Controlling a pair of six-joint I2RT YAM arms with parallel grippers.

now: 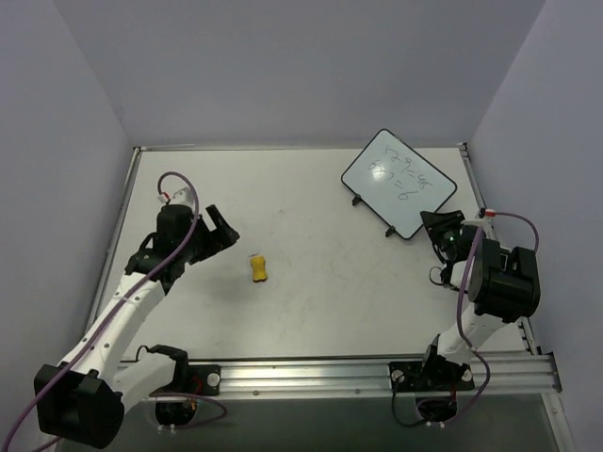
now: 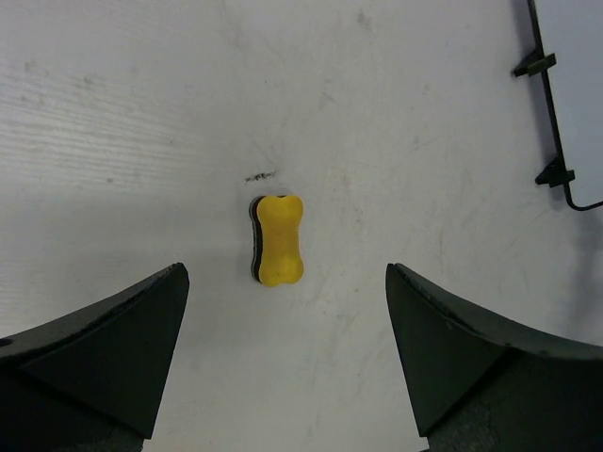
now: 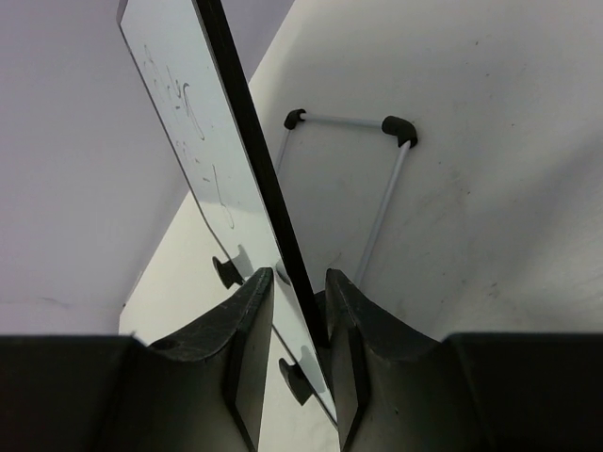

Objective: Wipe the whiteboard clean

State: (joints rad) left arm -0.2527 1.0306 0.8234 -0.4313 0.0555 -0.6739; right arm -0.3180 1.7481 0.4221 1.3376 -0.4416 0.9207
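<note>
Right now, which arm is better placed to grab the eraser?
Left: the left gripper is open, the yellow eraser centred between its fingers in the wrist view; the right gripper is clamped on the edge of the whiteboard.

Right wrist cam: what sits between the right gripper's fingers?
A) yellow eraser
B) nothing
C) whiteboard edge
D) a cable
C: the whiteboard runs black-framed edge first between the fingers of the right gripper; the eraser lies over by the left gripper.
</note>
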